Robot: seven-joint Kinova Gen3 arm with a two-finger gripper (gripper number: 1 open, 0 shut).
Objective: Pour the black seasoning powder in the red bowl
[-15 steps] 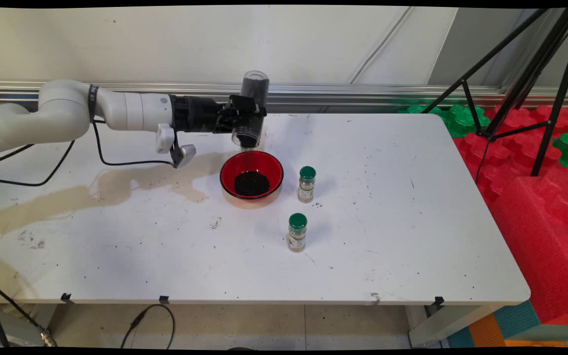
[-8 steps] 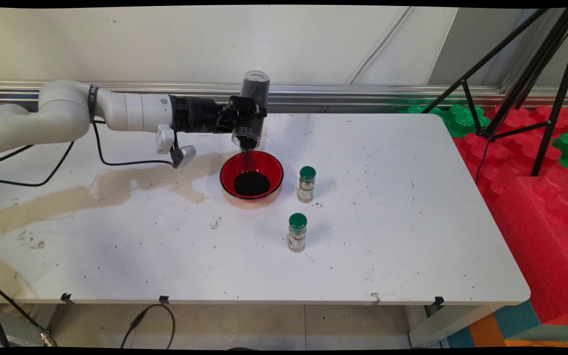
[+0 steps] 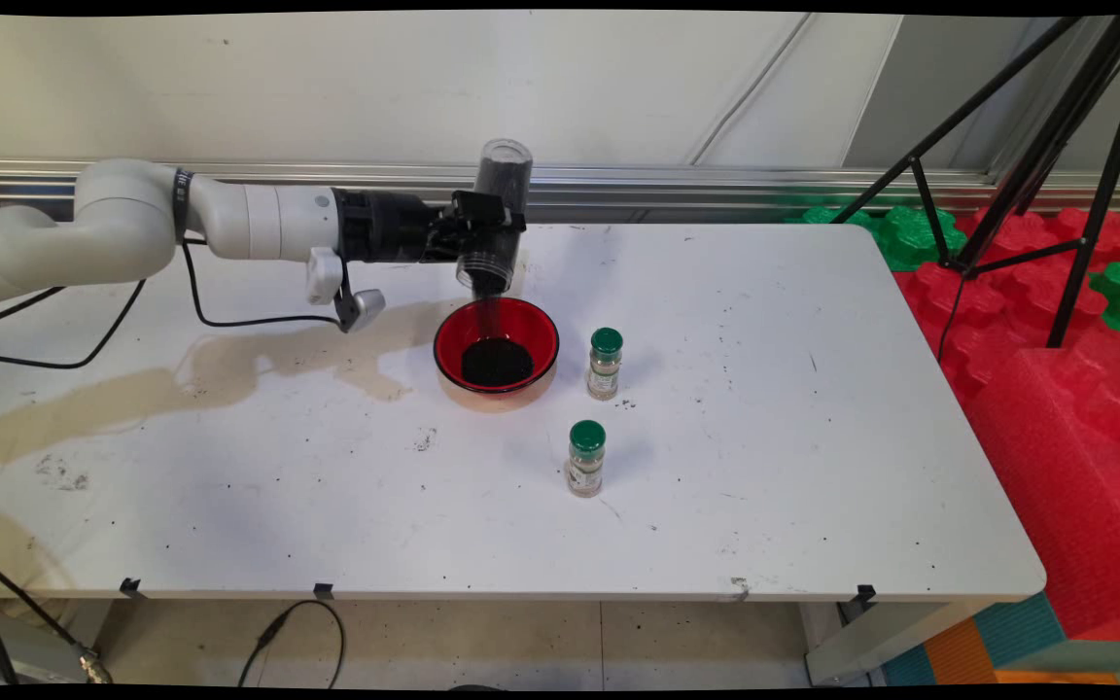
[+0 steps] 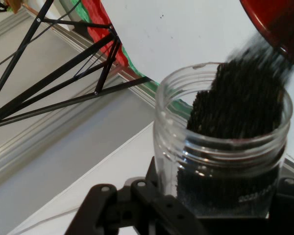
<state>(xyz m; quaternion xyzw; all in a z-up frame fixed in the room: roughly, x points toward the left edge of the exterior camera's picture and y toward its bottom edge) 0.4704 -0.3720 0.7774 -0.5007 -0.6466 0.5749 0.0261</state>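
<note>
My gripper (image 3: 490,233) is shut on a clear jar (image 3: 497,209) of black grains, held mouth-down over the far rim of a red bowl (image 3: 448,340). A thin stream of grains falls from the jar's mouth into a dark heap (image 3: 496,362) in the bowl. In the hand view the clear jar (image 4: 220,161) fills the lower right between the black linkage, with black grains sliding out past its mouth toward the red bowl (image 4: 279,24) at the upper right corner.
Two small green-capped spice jars stand right of the bowl, one (image 3: 605,364) beside it and one (image 3: 585,458) nearer the front. A black tripod (image 3: 1036,165) and red and green foam blocks (image 3: 1066,389) lie beyond the table's right edge. Black cables hang from the arm.
The arm and jar have stayed nearly still. Grains keep pouring and the heap in the bowl has grown a little.
</note>
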